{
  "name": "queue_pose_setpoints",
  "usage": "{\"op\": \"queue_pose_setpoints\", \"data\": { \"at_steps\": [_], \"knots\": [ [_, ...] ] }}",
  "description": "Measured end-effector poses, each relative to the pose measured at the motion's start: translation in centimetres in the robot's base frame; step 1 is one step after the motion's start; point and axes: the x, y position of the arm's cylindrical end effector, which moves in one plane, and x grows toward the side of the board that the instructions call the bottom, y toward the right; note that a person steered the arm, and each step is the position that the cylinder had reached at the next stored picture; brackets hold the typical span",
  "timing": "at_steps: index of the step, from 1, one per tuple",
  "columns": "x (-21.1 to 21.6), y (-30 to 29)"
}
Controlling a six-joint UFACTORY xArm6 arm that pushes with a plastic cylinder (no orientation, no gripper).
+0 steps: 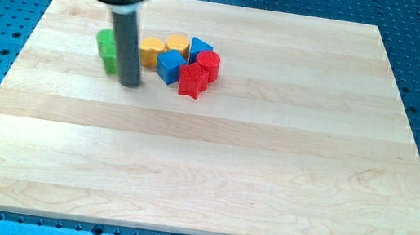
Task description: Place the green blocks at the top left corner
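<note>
The rod ends in my tip [130, 85], a bare end with no pincer to open or close, resting on the wooden board [210, 175] just right of and slightly below the green blocks [107, 49]. These sit partly hidden behind the rod, left of the yellow blocks [162, 48]. A good push probably sends them up and left toward the corner, contacting their lower-right side squarely so neither slips away.

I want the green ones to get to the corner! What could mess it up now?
My tip sits right beside the green blocks, on their right, so a push may send them left rather than up to the corner. The yellow blocks lie close behind the rod and might get dragged along.
</note>
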Motion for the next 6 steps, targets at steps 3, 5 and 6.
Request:
{"op": "queue_pose_setpoints", "data": {
  "at_steps": [3, 5, 6],
  "knots": [
    [-1.9, -1.1],
    [-6.9, -4.4],
    [-8.1, -4.4]
  ]
}}
